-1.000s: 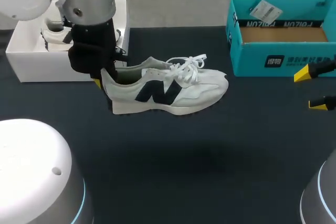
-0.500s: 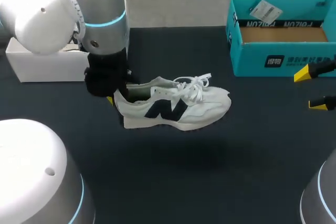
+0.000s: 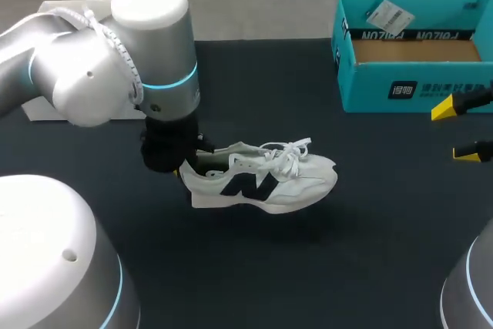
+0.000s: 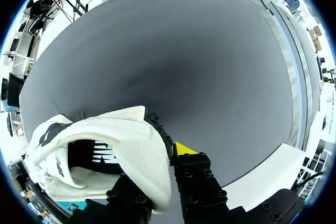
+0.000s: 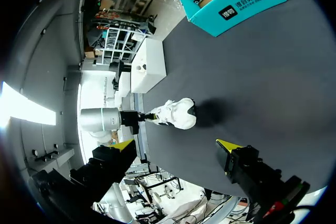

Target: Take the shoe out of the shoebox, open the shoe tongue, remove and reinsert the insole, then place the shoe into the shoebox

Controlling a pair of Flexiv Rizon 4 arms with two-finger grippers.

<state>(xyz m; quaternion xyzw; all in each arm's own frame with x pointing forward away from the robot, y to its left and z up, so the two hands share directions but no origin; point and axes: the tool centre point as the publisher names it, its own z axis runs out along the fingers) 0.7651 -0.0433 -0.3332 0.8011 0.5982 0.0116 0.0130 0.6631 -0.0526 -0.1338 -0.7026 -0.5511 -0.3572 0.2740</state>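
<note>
Shoe (image 3: 262,182): a white trainer with a dark side mark, sole down over the dark table (image 3: 323,267), outside both boxes. The frames do not settle whether the sole rests on the table or hangs just above it; a shadow lies directly beneath.

Left gripper (image 3: 185,169): at the shoe's heel and clenched on it. The head view shows only a sliver of yellow beside the heel, because the left arm covers the fingers. The left wrist view supplies the detail. There the heel collar passes between the left gripper's (image 4: 160,174) two fingers, one yellow tip (image 4: 184,148) lies against the outside of the heel, and the other finger is inside, against the shoe's lining.

Laces (image 3: 286,152): loose over the tongue, seen in the head view only.

Right gripper (image 3: 456,130): well apart from the shoe, past its toe, fingers spread and holding nothing.

Teal shoebox (image 3: 385,90): beyond the shoe's toe end, open, with a paper tag (image 3: 385,13) inside.

White box (image 3: 38,108): beyond the shoe's heel end. The left arm hides most of it in the head view. The right wrist view shows its whole outline (image 5: 148,66), and from that view the shoe (image 5: 176,114) is seen toe-on.
</note>
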